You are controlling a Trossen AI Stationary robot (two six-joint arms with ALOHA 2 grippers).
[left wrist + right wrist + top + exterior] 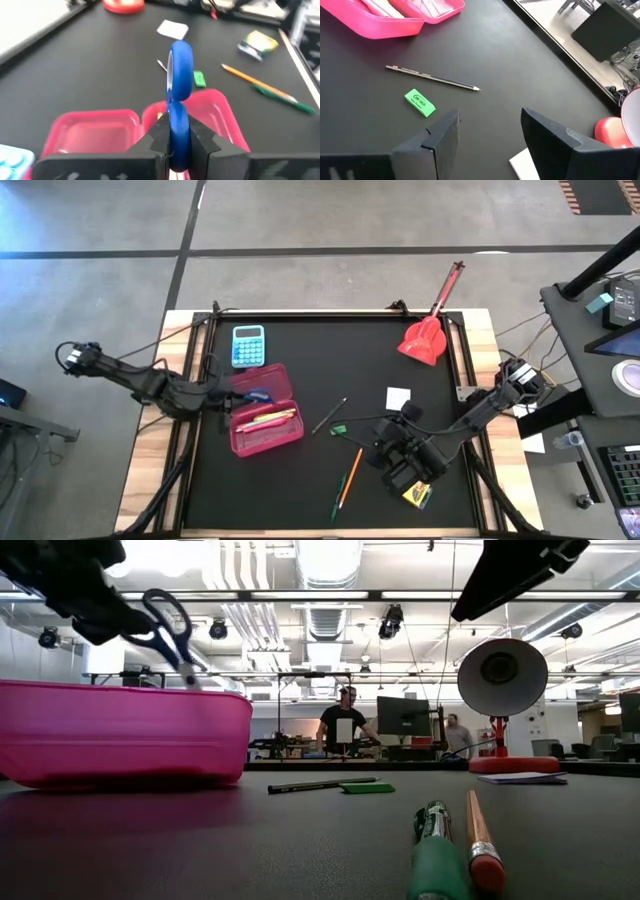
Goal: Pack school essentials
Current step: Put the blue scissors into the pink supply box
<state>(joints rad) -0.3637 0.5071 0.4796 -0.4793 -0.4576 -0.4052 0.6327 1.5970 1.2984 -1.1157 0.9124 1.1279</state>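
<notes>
Pink case (265, 418): pencils inside | left hand (172, 142) holds scissors (179, 95) above

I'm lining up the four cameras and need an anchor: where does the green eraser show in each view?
High view: green eraser, mid-table right of the pink case.
Low view, flat beside the dark pencil.
Left wrist view, beyond the case.
Right wrist view, near that pencil.
Shared landmark: the pink case.

An open-plan laboratory or workshop: exposed ceiling ducts (320, 580), track spotlights (392, 622) and strip lighting overhead; people (344, 725) standing at benches with monitors (403, 716) beyond the black table (300, 480); taped concrete floor (100, 280).
</notes>
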